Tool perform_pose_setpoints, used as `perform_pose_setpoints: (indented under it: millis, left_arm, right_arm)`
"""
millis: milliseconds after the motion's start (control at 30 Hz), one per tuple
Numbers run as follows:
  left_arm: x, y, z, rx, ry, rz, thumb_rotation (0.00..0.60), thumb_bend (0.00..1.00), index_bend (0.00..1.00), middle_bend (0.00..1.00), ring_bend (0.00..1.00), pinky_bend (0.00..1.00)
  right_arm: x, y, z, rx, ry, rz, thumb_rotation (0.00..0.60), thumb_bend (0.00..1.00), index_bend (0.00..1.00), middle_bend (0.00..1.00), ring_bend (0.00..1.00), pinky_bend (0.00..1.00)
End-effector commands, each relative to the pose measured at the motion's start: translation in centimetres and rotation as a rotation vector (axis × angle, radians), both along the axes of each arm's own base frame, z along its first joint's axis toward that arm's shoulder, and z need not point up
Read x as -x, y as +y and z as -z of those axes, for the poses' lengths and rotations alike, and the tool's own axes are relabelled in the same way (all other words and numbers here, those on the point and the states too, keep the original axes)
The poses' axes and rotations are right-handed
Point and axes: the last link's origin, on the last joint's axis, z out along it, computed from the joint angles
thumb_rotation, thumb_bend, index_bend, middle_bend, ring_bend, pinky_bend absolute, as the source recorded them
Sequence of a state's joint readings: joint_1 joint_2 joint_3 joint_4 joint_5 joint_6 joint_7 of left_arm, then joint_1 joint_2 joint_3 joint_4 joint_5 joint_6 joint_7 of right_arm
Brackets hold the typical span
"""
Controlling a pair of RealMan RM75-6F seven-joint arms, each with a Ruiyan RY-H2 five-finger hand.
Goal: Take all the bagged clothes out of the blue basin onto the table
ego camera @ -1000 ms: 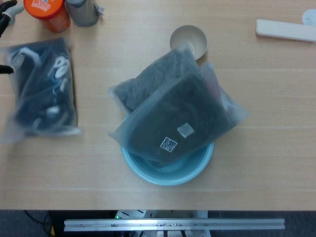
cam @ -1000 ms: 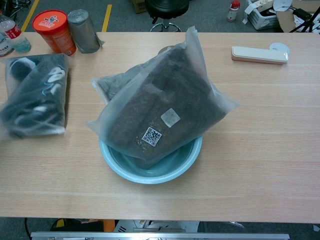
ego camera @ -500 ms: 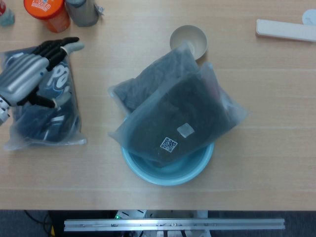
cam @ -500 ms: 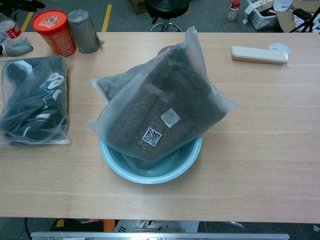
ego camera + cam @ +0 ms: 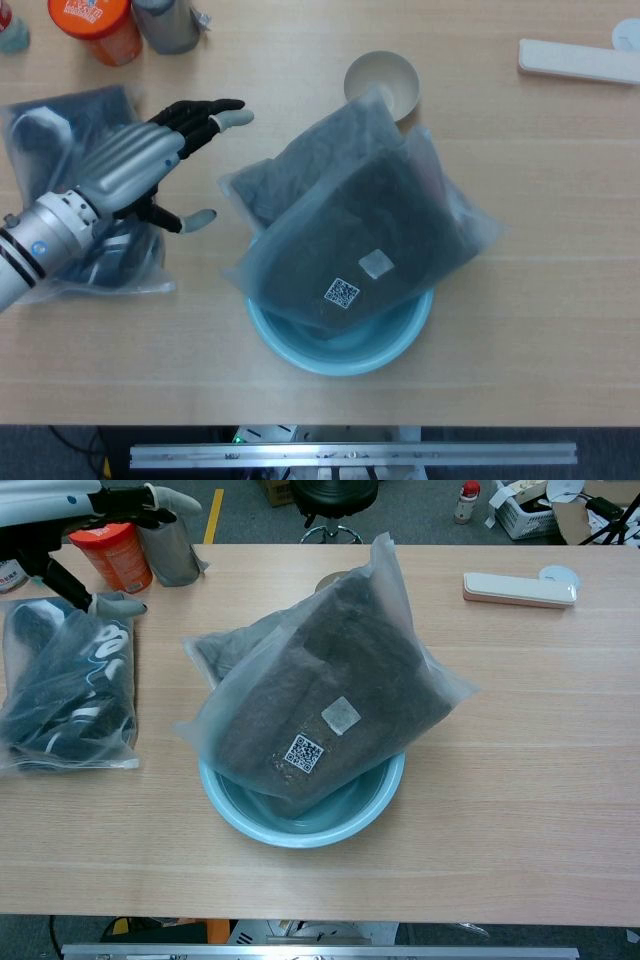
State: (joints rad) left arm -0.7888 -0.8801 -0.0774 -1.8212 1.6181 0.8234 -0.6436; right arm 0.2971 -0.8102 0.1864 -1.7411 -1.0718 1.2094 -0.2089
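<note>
1. Left hand (image 5: pixel 135 172) above the table's (image 5: pixel 560 300) left side, fingers spread and empty, reaching rightward toward the basin; right hand absent from both views.
2. Beneath and just left of that hand, flat on the table: a clear plastic bag of dark navy clothing with white print (image 5: pixel 65 695), outside the basin.
3. Mid-table, the round light-blue plastic basin (image 5: pixel 340 345), holding a large frosted bag of dark grey clothing with a QR label (image 5: pixel 360 245), tilted and overhanging the rim.
4. Behind it, leaning on the far-left side, a second frosted bag of grey clothing (image 5: pixel 300 165); hard to tell how much sits inside the basin.
5. Likely next: grasp one of the two grey bags and lift it clear.
6. Risks: slick film slipping through a loose pinch; a pull on the rear bag dragging the front bag or tipping the light basin.
7. More risk: a swing knocking the small cream bowl (image 5: pixel 382 80) just beyond the bags, or the orange-lidded canister (image 5: pixel 108 542) and grey cylinder (image 5: pixel 165 540) at the far left.
</note>
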Motion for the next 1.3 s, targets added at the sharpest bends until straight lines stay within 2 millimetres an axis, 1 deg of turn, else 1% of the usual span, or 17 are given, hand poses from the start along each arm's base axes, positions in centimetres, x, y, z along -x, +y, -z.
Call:
perform_pose_setpoints:
  millis: [33, 300, 533, 967, 1167, 1233, 1300]
  left_arm:
    - [-1.7, 0.7, 2.1, 0.026, 0.016, 0.007, 0.600, 0.28, 0.00, 0.00, 0.00, 0.00]
    - [-2.8, 1.9, 5.2, 0.054, 0.015, -0.039, 0.600, 0.28, 0.00, 0.00, 0.00, 0.00]
    - [-3.8, 2.1, 7.6, 0.107, 0.013, -0.061, 0.600, 0.28, 0.00, 0.00, 0.00, 0.00]
    - [-8.3, 2.9, 12.1, 0.181, -0.052, -0.050, 0.600, 0.28, 0.00, 0.00, 0.00, 0.00]
    - [-9.6, 3.2, 13.8, 0.209, -0.091, -0.074, 0.600, 0.28, 0.00, 0.00, 0.00, 0.00]
    - [-10.0, 3.1, 14.4, 0.229, -0.105, -0.088, 0.600, 0.28, 0.00, 0.00, 0.00, 0.02]
    - [-10.3, 3.0, 15.0, 0.251, -0.117, -0.097, 0.600, 0.28, 0.00, 0.00, 0.00, 0.06]
  right_arm:
    - [0.0, 0.0, -0.1, 0.002, 0.000, 0.000, 0.600, 0.25, 0.37, 0.51, 0.38, 0.52]
    - [0.3, 0.2, -0.3, 0.004, 0.002, 0.002, 0.600, 0.25, 0.37, 0.51, 0.38, 0.52]
    - [0.4, 0.1, -0.2, -0.001, 0.006, 0.004, 0.600, 0.25, 0.37, 0.51, 0.38, 0.52]
    - [1.3, 0.0, -0.2, -0.004, 0.006, 0.028, 0.600, 0.25, 0.37, 0.51, 0.38, 0.52]
    - [1.6, 0.1, -0.5, 0.002, 0.008, 0.040, 0.600, 0.25, 0.37, 0.51, 0.38, 0.52]
    - [1.8, 0.2, -0.6, 0.006, 0.009, 0.044, 0.600, 0.25, 0.37, 0.51, 0.38, 0.52]
    - [1.9, 0.3, -0.7, 0.010, 0.009, 0.048, 0.600, 0.25, 0.37, 0.51, 0.38, 0.52]
